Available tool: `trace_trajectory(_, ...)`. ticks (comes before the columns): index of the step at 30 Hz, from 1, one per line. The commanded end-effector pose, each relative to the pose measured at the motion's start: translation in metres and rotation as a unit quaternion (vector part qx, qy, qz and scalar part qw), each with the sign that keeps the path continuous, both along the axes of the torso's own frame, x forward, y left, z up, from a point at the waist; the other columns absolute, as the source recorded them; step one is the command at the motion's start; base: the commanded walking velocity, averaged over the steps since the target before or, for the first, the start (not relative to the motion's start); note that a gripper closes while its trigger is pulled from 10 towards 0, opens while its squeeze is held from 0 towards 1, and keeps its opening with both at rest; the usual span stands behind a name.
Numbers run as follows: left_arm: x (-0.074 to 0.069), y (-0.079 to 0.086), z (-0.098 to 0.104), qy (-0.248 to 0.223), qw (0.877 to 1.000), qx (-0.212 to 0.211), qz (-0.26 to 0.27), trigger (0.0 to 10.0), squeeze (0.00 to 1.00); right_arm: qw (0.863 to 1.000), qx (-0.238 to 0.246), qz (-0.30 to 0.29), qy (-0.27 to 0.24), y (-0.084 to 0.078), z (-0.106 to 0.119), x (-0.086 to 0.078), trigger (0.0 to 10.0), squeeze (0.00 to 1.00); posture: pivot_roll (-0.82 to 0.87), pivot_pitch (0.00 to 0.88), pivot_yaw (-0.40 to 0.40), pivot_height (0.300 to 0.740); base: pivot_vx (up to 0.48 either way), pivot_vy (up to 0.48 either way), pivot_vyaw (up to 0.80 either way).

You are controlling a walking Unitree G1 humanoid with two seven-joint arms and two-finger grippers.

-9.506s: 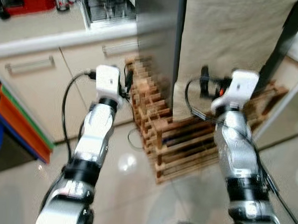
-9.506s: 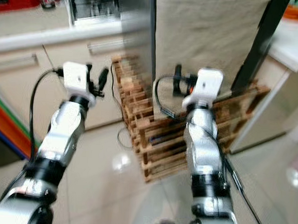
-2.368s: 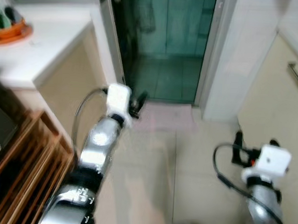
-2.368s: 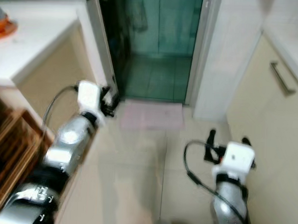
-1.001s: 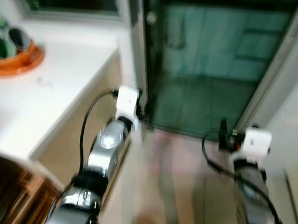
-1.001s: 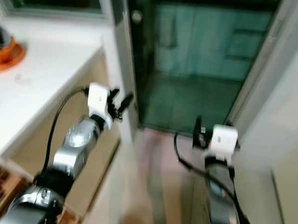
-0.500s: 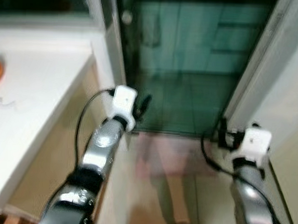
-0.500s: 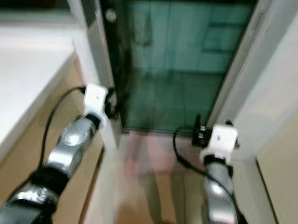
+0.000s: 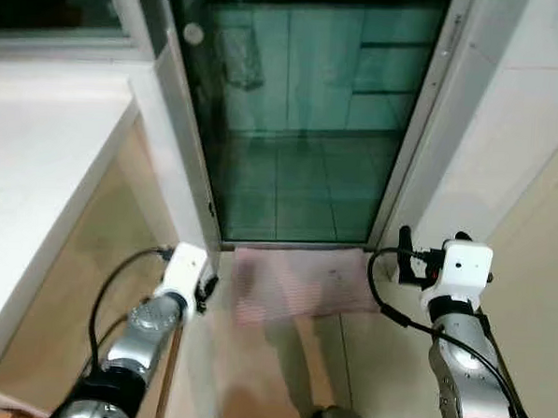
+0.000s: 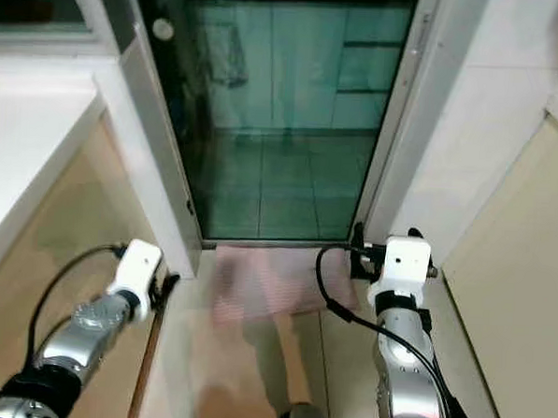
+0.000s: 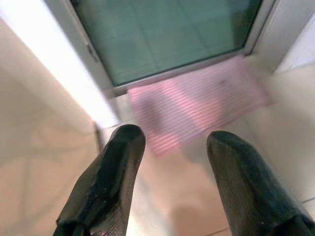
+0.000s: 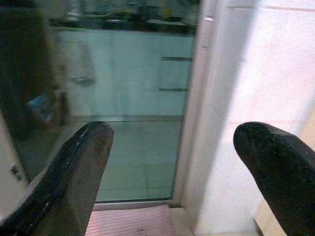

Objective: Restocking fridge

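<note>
The robot faces a glass door [image 9: 303, 117] with dark green glass. What lies behind the glass is dim and hard to make out; it may be a tiled floor and pale cupboards, with something hanging near the top left. A small round knob [image 9: 193, 34] sits on the door's left frame. No fridge can be made out from here, and both hands are empty.

One pink striped mat [image 9: 299, 280] lies on the floor [image 9: 364, 363] right in front of the door. A dark shadow falls across its lower edge. On the robot's left is one white desk [image 9: 38, 159], cut off by the edge of the picture, with a tan side below it. On the right is a white tiled wall [image 9: 526, 138] and a tan cupboard [image 10: 528, 278], also cut off.

There are two arms. The left hand [image 11: 172, 162] hangs low beside the desk's side, above the floor near the mat, with its two black fingers [image 11: 110, 177] spread apart. The right hand [image 12: 172, 162] is held up toward the door's right frame, and its two fingers [image 12: 74, 172] are spread wide
</note>
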State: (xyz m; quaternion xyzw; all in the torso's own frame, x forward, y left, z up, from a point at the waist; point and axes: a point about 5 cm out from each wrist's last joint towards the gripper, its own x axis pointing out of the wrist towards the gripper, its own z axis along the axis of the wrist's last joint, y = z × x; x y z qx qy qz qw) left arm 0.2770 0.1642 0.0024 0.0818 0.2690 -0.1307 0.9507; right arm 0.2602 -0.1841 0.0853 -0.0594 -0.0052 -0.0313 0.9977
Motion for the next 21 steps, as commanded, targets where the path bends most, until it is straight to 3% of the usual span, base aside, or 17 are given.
trace_trajectory(1, 0.007, -0.004, 0.01, -0.026, 1.0, -0.011, -0.002, 10.0, 0.0, 1.0, -0.013, 0.016, 0.001, 0.001, 0.003, 0.002, 10.0, 0.0, -0.19, 0.0, -0.001, 0.719, 0.0, 0.0, 0.0)
trace_trajectory(3, 0.0, -0.013, 0.006, -0.026, 0.999, -0.007, -0.027, 10.0, 0.0, 1.0, -0.015, 0.021, 0.005, -0.004, 0.006, 0.006, 10.0, 0.0, -0.19, 0.0, -0.015, 0.719, 0.0, 0.0, 0.0)
trace_trajectory(11, -0.001, -0.007, 0.019, -0.069, 0.997, -0.021, -0.007, 10.0, 0.0, 1.0, -0.005, 0.005, 0.018, -0.01, 0.003, 0.009, 10.0, 0.0, -0.16, 0.0, -0.02, 0.719, 0.0, 0.0, 0.0)
trace_trajectory(16, -0.008, 0.0, 0.01, -0.043, 0.998, -0.028, 0.019, 10.0, 0.0, 1.0, -0.003, -0.003, 0.031, -0.007, -0.003, 0.007, 10.0, 0.0, -0.16, 0.0, -0.018, 0.719, 0.0, 0.0, 0.0)
trace_trajectory(21, -0.004, -0.01, 0.016, -0.058, 0.997, -0.041, 0.007, 10.0, 0.0, 0.999, -0.003, -0.004, 0.035, -0.005, -0.004, 0.008, 10.0, 0.0, -0.17, 0.0, -0.012, 0.719, 0.0, 0.0, 0.0)
